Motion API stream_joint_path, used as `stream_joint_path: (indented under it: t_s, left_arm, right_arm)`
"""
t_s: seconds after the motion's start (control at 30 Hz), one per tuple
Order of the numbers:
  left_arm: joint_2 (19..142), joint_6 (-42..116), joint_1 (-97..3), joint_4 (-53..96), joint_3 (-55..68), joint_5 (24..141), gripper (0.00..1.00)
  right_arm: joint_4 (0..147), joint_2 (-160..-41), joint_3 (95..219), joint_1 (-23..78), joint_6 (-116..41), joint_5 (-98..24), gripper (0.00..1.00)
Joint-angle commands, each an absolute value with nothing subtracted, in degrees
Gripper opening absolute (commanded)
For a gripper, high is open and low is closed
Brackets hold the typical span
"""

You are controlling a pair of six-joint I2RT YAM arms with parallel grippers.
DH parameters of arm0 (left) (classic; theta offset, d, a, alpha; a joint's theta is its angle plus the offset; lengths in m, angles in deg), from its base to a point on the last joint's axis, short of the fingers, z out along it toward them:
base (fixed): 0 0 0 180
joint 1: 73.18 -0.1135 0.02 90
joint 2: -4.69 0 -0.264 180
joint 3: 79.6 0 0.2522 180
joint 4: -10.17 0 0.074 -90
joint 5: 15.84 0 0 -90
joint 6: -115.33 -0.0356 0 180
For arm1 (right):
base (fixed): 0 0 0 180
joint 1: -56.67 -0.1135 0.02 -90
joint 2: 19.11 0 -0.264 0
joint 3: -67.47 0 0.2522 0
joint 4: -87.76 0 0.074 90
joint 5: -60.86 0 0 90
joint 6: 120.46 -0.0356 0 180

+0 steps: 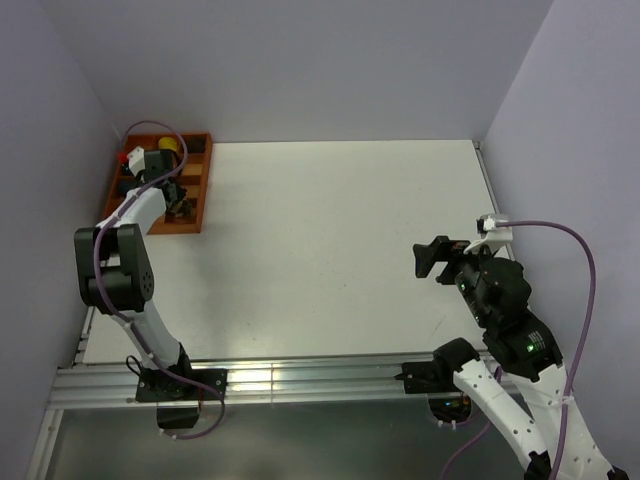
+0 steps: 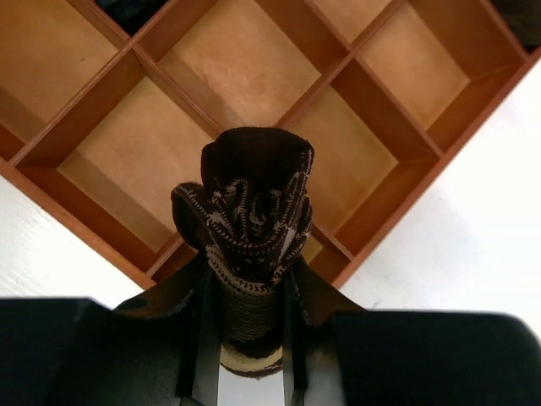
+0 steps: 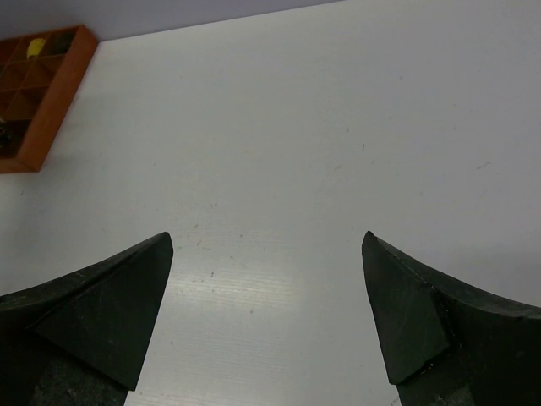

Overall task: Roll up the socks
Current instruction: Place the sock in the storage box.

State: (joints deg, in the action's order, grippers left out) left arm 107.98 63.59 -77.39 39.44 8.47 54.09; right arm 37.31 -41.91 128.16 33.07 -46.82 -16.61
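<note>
My left gripper (image 2: 245, 279) is shut on a rolled dark brown patterned sock (image 2: 252, 211) and holds it above the wooden compartment tray (image 2: 380, 110), over the cells near its front edge. In the top view the left gripper (image 1: 178, 200) hovers over the tray (image 1: 195, 190) at the far left of the table. My right gripper (image 3: 266, 288) is open and empty, above bare white table; in the top view it (image 1: 432, 260) sits at the right side.
The brown tray also shows in the right wrist view (image 3: 51, 93), with a yellow item (image 3: 35, 48) in a far cell. A yellow and a red item (image 1: 150, 150) sit in its far cells in the top view. Purple walls enclose the white table (image 1: 340, 240).
</note>
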Motion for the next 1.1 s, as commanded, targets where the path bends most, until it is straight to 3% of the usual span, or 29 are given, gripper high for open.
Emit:
stream_joint_path:
  t_s: [0.0, 0.6, 1.07]
  left_arm:
    - [109.54, 61.20, -77.48, 35.62, 11.60, 52.45, 0.00]
    - [107.53, 64.80, -77.75, 29.82, 8.35, 68.80, 0.00]
    - [112.62, 66.47, -82.49, 33.33, 9.30, 76.97, 0.00]
  right_arm:
    - [39.46, -42.75, 127.28, 33.29, -45.49, -16.40, 1.00]
    - [40.33, -42.93, 126.05, 33.29, -45.22, -16.40, 1.00]
    - [40.95, -42.75, 125.35, 33.29, -45.22, -16.84, 1.00]
